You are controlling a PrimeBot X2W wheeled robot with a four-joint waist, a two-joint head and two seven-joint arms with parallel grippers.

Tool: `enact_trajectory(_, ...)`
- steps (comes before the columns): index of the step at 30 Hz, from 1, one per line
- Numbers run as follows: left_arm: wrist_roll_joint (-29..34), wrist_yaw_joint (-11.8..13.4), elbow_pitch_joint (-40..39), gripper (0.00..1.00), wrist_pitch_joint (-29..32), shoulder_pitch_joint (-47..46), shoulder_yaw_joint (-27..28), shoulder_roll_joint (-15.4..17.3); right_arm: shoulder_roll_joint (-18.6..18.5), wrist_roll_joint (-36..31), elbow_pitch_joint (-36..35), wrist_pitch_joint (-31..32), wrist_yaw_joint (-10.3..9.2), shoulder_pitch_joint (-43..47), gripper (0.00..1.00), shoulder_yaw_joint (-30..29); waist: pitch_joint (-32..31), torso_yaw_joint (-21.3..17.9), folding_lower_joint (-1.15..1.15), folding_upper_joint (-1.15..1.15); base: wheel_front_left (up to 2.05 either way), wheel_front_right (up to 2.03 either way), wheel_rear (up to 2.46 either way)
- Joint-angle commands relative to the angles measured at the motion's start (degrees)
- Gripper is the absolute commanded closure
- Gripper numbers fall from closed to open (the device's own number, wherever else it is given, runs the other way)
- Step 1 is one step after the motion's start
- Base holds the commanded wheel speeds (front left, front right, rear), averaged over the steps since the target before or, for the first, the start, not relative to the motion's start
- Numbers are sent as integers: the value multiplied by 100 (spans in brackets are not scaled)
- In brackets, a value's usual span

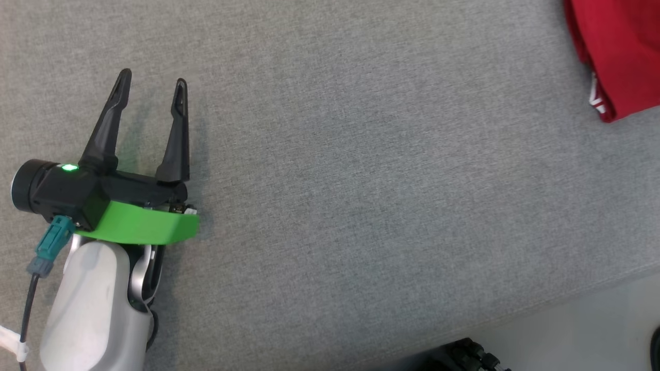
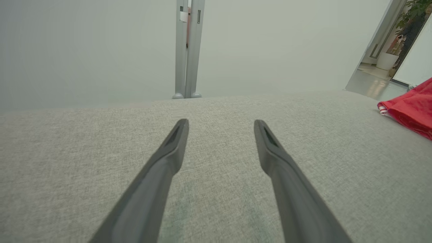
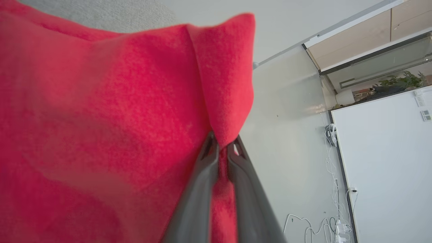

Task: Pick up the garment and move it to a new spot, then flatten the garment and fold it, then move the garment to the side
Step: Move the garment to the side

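Note:
The red garment [image 1: 613,51] lies at the upper right corner of the head view, with a bit of white trim at its lower edge. It shows again at the right edge of the left wrist view [image 2: 413,109]. In the right wrist view the red garment [image 3: 101,128] hangs close before the camera, and my right gripper [image 3: 221,145] is shut on a fold of it. My left gripper [image 1: 152,90] hovers over the grey cloth surface [image 1: 361,180] at the left, open and empty, far from the garment; its fingers [image 2: 175,141] spread wide in its own view.
The grey surface ends at the lower right, where pale floor [image 1: 593,330] begins. A dark part of my base [image 1: 464,355] sits at the bottom edge. A grey post [image 2: 187,50] stands beyond the far edge; cables [image 3: 337,209] lie by a white panel.

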Motion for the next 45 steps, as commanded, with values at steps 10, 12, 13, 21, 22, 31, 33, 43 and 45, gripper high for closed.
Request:
enact_trajectory(10,-102,-11,6,0,2,-48,-11,81,444,-1390,-20,-382,-12,62,100,-1055,174,273,-1,0,0,0,0)
enact_trajectory(12,-112,-8,30,0,2,-36,-12,62,519,-1537,12,-299,-12,156,100,-1239,134,281,-1,0,0,0,0)
enact_trajectory(13,-114,-6,44,0,2,-27,-16,47,538,-1610,11,-262,-12,195,75,-1367,105,283,-1,0,0,0,0)
enact_trajectory(21,-149,-7,138,0,2,86,11,-74,851,-2034,-246,-251,-12,631,0,-2017,-311,321,-1,0,0,0,0)
enact_trajectory(22,-142,-7,159,0,2,116,25,-90,945,-1981,-292,-294,-12,682,0,-2118,-409,340,-1,0,0,0,0)
enact_trajectory(31,-234,-9,484,0,3,523,183,-311,1891,-1181,-666,-1147,-12,1368,0,-2531,-1437,660,-1,0,0,0,0)
enact_trajectory(33,-250,-9,587,0,2,656,243,-354,2130,-870,-832,-1348,-12,1667,0,-2501,-1676,739,-1,0,0,0,0)
enact_trajectory(43,-265,-10,981,0,2,1309,608,-501,2901,255,-2034,-1635,-12,3225,0,-1889,-2487,1054,-1,0,0,0,0)
enact_trajectory(45,-239,-10,1034,0,2,1397,641,-539,2959,305,-2241,-1612,-12,3469,0,-1750,-2603,1106,-1,0,0,0,0)
